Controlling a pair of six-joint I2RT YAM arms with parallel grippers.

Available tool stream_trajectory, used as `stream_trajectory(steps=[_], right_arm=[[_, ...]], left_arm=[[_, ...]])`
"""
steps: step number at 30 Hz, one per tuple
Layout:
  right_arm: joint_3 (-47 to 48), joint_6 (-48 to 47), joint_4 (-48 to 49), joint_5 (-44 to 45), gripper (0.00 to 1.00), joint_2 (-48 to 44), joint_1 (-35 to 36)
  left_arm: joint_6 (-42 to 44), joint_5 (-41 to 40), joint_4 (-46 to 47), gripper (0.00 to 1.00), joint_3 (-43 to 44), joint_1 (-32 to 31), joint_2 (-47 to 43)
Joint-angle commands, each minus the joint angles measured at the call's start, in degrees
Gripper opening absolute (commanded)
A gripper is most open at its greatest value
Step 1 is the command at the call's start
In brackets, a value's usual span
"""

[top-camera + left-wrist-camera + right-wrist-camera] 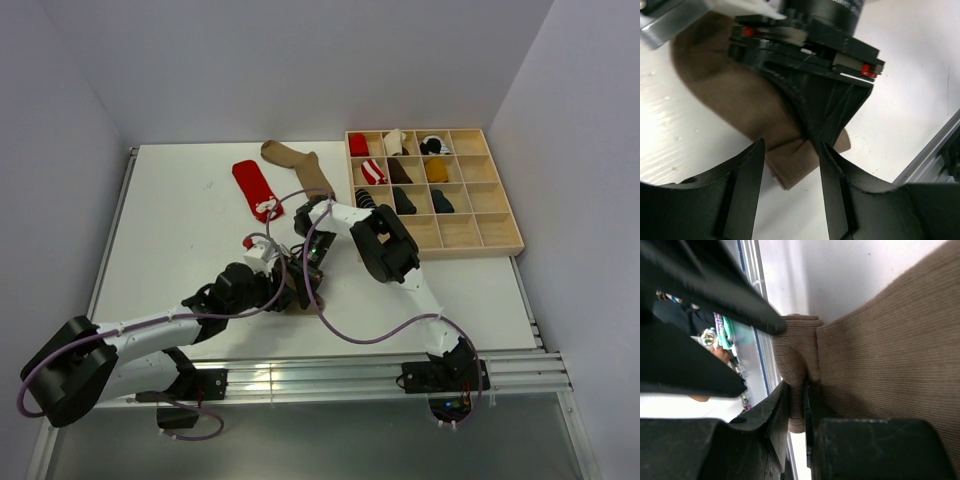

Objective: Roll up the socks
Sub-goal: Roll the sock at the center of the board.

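From above, my left arm and right arm meet over the plain brown ribbed sock, which lies on the white desk near its front edge. The flat red sock with a white motif and the long tan sock lie close together, further back. The wooden compartment tray sits to the right. The two wrists are crowded here, so I judge a collision likely if either one swings.

Through the left wrist camera, the left fingers are spread and grip nothing. The sock's folded end sits just beyond the gap between them, and the right arm's black tip presses down on that fold. If I close now, I could pinch that tip rather than the fabric.

Through the right wrist camera, the right fingers are clenched on a thin bunched fold of the brown knit. The bite looks shallow and near the edge. A pull or twist could slip the fabric out and let the fold spring open, and dragging could slide the whole sock toward the desk's front edge.
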Motion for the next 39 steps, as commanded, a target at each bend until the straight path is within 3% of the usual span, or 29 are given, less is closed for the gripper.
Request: stream_trajectory(steps=[1,26,39], right_arm=[[0.89,-1.41,-1.58,4.09,0.19,2.15,-1.12],[0.36,6.76,1.93,6.37,0.18,3.47,-3.93],[-0.26,10.71,5.89,8.48,0.22,2.24,-4.02]], left_arm=[[3.17,-0.79,3.53,0.53,3.81,-1.34,2.99],[3.35,0.44,-4.73,0.49,9.62,-3.01,12.41],[0.71,5.71,-6.31,0.28,12.25,-3.01,17.15]])
